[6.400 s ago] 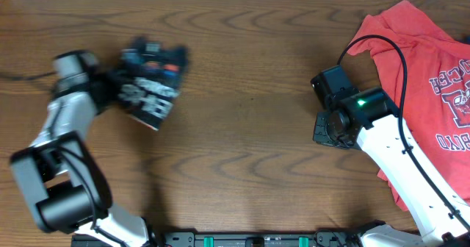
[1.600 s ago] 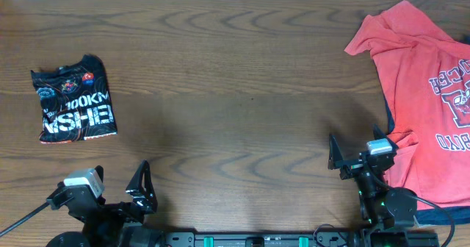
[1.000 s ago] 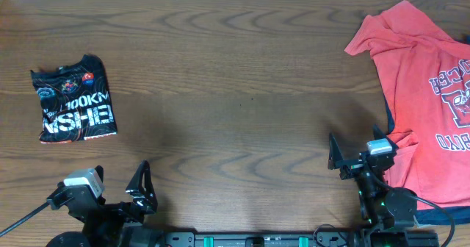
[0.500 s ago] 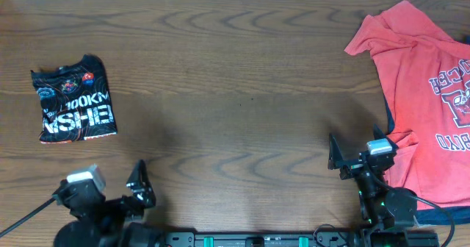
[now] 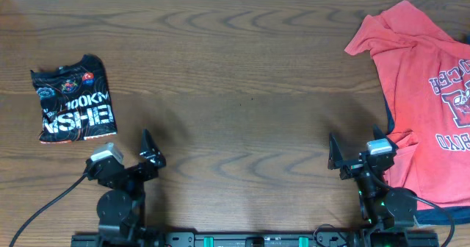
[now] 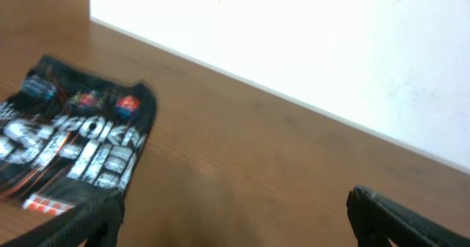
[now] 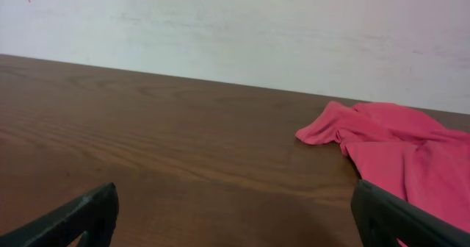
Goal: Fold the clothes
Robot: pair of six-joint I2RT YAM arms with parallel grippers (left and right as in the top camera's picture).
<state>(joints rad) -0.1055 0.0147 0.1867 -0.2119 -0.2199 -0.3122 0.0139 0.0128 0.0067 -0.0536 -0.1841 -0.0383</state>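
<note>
The black sports shirt (image 5: pixel 73 98) lies folded into a small rectangle at the table's left, white lettering up; in the left wrist view the black shirt (image 6: pixel 70 148) is blurred at left. A red T-shirt (image 5: pixel 422 85) lies spread and rumpled at the far right, and its far corner shows in the right wrist view. My left gripper (image 5: pixel 126 150) hangs open near the front edge, right of and nearer than the black shirt, holding nothing. Beside the red shirt's lower left edge my right gripper (image 5: pixel 358 150) is open and empty.
The brown wooden table (image 5: pixel 250 92) stretches between the two garments. A white wall (image 7: pixel 235 26) runs along its far edge. Both arm bases sit at the front edge, with a cable trailing from the left arm (image 5: pixel 51 206).
The left arm has let go of the black shirt and drawn back toward the front edge. The right arm has moved a little, and the red shirt is still at the far right.
</note>
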